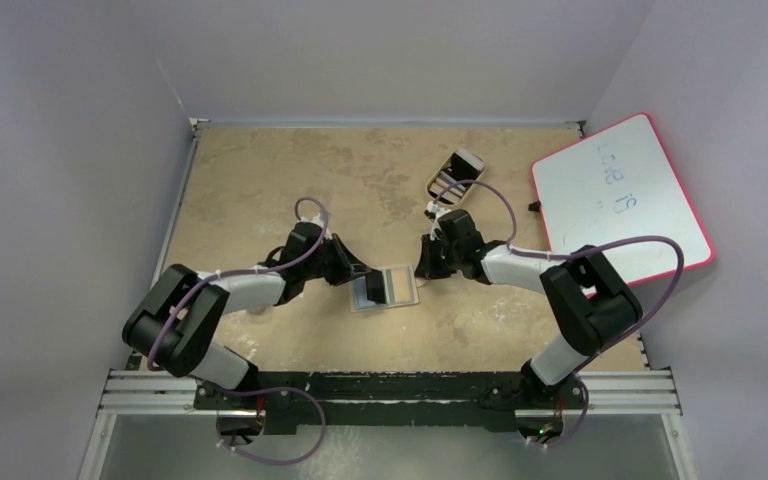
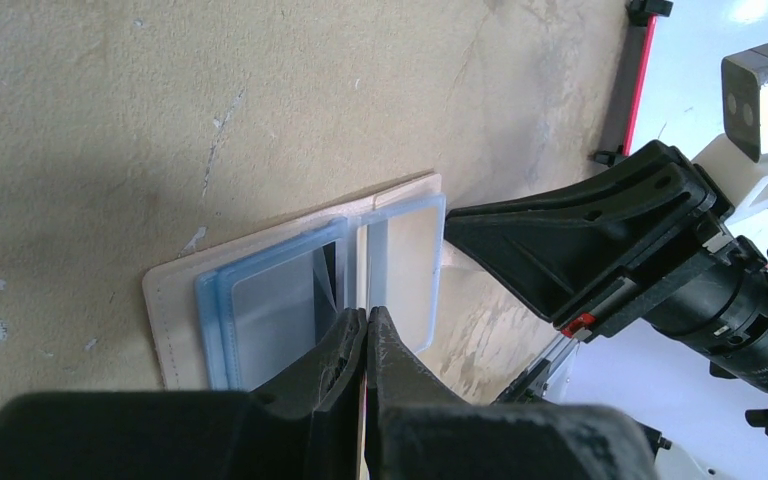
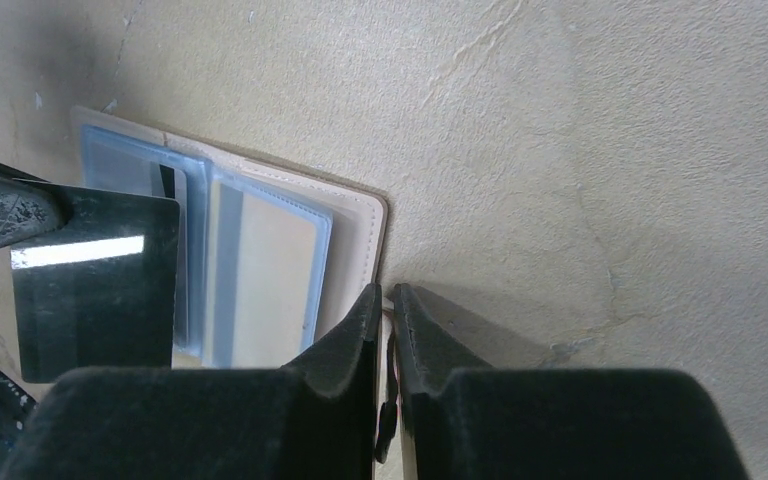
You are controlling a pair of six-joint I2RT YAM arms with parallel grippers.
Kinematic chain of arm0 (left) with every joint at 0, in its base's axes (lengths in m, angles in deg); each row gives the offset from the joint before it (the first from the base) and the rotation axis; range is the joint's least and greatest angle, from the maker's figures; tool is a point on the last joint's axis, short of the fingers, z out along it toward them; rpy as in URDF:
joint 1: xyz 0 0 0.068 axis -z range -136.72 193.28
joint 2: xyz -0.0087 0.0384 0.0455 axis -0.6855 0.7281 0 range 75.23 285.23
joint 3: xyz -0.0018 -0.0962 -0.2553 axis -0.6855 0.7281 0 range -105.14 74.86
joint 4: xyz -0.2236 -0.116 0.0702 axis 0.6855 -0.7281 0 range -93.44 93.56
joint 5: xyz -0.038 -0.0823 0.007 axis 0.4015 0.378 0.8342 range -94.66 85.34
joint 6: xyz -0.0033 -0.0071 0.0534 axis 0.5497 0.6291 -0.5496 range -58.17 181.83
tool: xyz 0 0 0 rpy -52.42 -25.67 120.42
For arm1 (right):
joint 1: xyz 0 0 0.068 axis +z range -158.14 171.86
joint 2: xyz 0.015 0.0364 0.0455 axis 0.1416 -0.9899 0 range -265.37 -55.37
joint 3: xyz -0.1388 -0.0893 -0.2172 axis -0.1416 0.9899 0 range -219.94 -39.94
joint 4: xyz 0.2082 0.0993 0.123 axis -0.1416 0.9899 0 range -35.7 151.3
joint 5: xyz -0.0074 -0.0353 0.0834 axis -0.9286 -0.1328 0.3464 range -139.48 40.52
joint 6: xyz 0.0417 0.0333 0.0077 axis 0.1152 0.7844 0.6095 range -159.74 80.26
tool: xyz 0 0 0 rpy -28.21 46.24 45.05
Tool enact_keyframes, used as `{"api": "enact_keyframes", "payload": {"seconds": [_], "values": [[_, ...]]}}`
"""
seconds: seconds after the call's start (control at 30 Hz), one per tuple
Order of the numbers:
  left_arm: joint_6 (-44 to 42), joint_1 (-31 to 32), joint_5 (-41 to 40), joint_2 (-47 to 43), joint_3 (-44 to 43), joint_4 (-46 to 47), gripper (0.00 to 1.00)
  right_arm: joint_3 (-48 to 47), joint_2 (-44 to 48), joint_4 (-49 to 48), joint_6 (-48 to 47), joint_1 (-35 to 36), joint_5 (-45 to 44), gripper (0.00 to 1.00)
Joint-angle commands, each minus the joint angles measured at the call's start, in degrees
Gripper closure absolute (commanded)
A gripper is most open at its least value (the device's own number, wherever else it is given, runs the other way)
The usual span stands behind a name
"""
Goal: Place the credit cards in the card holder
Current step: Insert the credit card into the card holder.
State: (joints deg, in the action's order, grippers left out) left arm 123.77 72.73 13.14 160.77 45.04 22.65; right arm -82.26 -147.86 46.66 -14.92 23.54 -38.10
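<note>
Card holder: small flat tan bifold wallet [image 1: 400,287], spread open and lying flat on the mottled beige surface [image 1: 290,170], between the two arms near the front middle.
Pockets: pale blue clear plastic sleeves [image 2: 405,260] over both panels of the wallet.
Card: thin glossy rectangular card [image 3: 95,290], dark and reflective in the right wrist view, raised over the wallet panel on the left arm's side; only a thin sliver edge-on from the left wrist.
Left gripper [image 2: 368,318]: at the wallet's left side, jaws pressed tight together on the card.
Right gripper [image 3: 386,295]: jaws drawn in to a narrow slit, tips right at the wallet's right edge; pinching that edge or only touching it, cannot tell.
Far middle: tan oval tray [image 1: 436,187] with a white-edged slab [image 1: 466,161] in it, well apart from the wallet.
Far right: white rounded board with a pink-red rim [image 1: 615,195], faint scribbles on it, reaching past the surface's right edge.
</note>
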Motion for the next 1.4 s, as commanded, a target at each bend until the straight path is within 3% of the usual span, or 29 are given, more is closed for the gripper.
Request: {"api": "enact_keyframes", "payload": {"seconds": [0.0, 0.6, 0.83, 1.07, 1.37], "values": [[-1.1, 0.3, 0.8, -0.6, -2.4, 0.1, 1.00, 0.6, 1.2, -0.6, 0.5, 0.3, -1.3, 0.88], [-2.7, 0.3, 2.3, 6.2, -1.5, 5.6, 1.00, 1.5, 0.8, -1.7, 0.9, 0.4, -0.9, 0.88], [-4.3, 0.3, 0.6, 2.5, -3.2, -1.2, 1.00, 0.6, 1.1, -0.8, 0.5, 0.3, -1.7, 0.89], [-3.4, 0.3, -1.2, -2.8, -3.6, -3.3, 1.00, -3.8, 8.6, 6.5, 1.0, 0.4, -3.5, 0.72], [-2.8, 0.3, -0.7, -0.4, -2.8, -0.5, 1.00, -4.7, 8.2, 4.8, 4.9, 6.0, -3.9, 0.68]]}}
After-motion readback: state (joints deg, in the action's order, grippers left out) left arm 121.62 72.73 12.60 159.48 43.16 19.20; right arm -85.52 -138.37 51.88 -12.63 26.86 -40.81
